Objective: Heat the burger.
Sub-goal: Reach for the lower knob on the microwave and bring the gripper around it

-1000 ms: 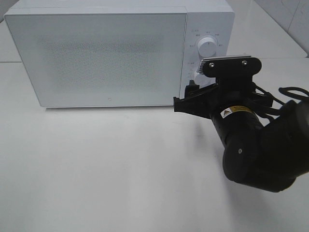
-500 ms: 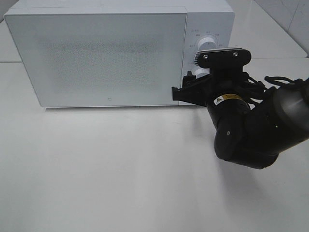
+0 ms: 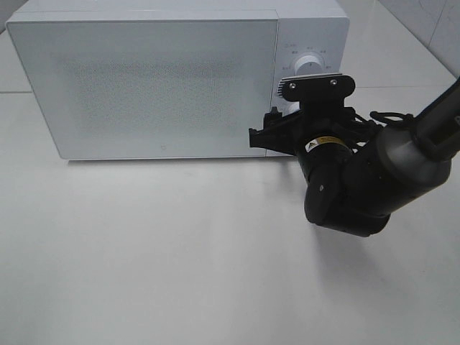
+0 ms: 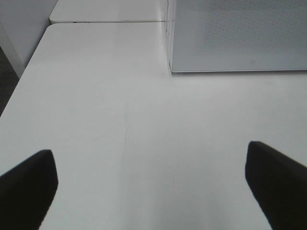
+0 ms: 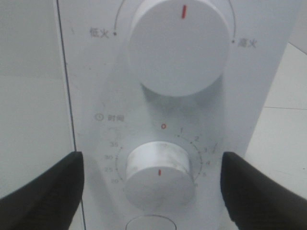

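Note:
The burger is out of view; the white microwave [image 3: 165,79] has its door shut. My right gripper [image 3: 275,131] is at the control panel, open. In the right wrist view its two dark fingers [image 5: 43,191] stand either side of the lower timer knob [image 5: 158,175] without touching it, so the right gripper [image 5: 151,165] holds nothing. Above that sits the larger power knob [image 5: 177,48] with a red mark pointing up. My left gripper [image 4: 153,187] hangs open over the bare white table [image 4: 120,120], and nothing lies between its fingers.
The microwave stands at the back of the white table [image 3: 144,251]. In the left wrist view its lower front corner [image 4: 172,67] shows, with the table's edge [image 4: 24,81] beyond. The right arm's thick black body [image 3: 359,180] lies in front of the panel.
My right arm has moved left and toward the microwave panel, bringing its gripper closer around the lower knob. The jaws stayed open. The microwave has not changed.

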